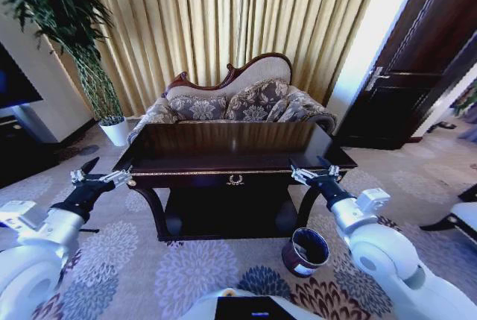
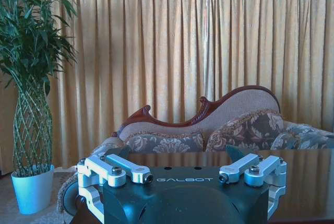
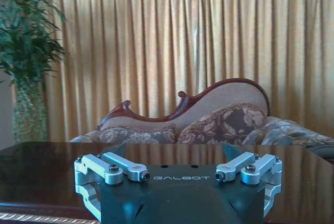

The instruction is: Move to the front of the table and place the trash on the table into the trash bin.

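Observation:
The table (image 1: pixel 231 145) is dark and glossy with gold edging and stands straight ahead; its top (image 2: pixel 308 182) (image 3: pixel 47 172) mirrors the curtains behind it. The trash is out of view. On the carpet by the table's front right leg sits the trash bin (image 1: pixel 305 251), small, round and dark, far lower than the tabletop. My left gripper (image 1: pixel 104 173) (image 2: pixel 177 153) hovers open at the table's front left corner. At the front right corner my right gripper (image 1: pixel 311 167) (image 3: pixel 175 150) is also open, above and behind the bin. Neither holds anything.
A carved sofa (image 1: pixel 238 100) with patterned cushions stands right behind the table, before gold curtains. A tall plant in a white pot (image 1: pixel 115 132) is at the back left beside a dark cabinet (image 1: pixel 22 148). A dark door (image 1: pixel 417 59) and a chair leg (image 1: pixel 447 223) are right.

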{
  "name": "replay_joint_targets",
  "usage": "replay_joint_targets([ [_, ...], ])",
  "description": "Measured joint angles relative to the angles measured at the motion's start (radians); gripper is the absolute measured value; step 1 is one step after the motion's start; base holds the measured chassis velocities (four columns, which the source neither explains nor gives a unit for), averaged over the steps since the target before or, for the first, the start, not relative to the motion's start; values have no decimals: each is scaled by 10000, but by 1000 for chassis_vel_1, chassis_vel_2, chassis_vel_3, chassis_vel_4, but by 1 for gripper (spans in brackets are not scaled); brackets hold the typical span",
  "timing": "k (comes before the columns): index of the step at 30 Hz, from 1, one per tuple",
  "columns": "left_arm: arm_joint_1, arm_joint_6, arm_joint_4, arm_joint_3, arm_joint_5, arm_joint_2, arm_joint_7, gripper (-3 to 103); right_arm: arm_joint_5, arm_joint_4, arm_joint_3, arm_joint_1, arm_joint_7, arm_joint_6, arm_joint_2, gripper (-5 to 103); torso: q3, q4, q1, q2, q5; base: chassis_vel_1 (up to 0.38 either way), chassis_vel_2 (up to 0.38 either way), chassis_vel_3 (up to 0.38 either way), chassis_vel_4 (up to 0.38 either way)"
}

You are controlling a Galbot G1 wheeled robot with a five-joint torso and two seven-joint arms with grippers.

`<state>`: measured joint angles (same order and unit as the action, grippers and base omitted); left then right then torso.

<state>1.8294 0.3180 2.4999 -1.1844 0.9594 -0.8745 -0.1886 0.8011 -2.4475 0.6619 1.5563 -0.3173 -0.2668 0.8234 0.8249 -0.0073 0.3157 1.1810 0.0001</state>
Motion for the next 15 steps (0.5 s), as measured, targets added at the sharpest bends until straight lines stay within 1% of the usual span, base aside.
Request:
replay_joint_targets([
  [7, 83, 13, 0, -36, -12, -12, 4, 100, 7, -46, -33, -9, 131, 1, -24, 100, 0, -1, 1, 0, -2, 166, -153, -180, 172],
  [15, 76, 23, 0, -11, -32, -15, 3, 100, -5, -95, -29, 52, 135, 4, -2, 100, -3, 0, -6, 3, -3, 223, -227, -231, 224],
])
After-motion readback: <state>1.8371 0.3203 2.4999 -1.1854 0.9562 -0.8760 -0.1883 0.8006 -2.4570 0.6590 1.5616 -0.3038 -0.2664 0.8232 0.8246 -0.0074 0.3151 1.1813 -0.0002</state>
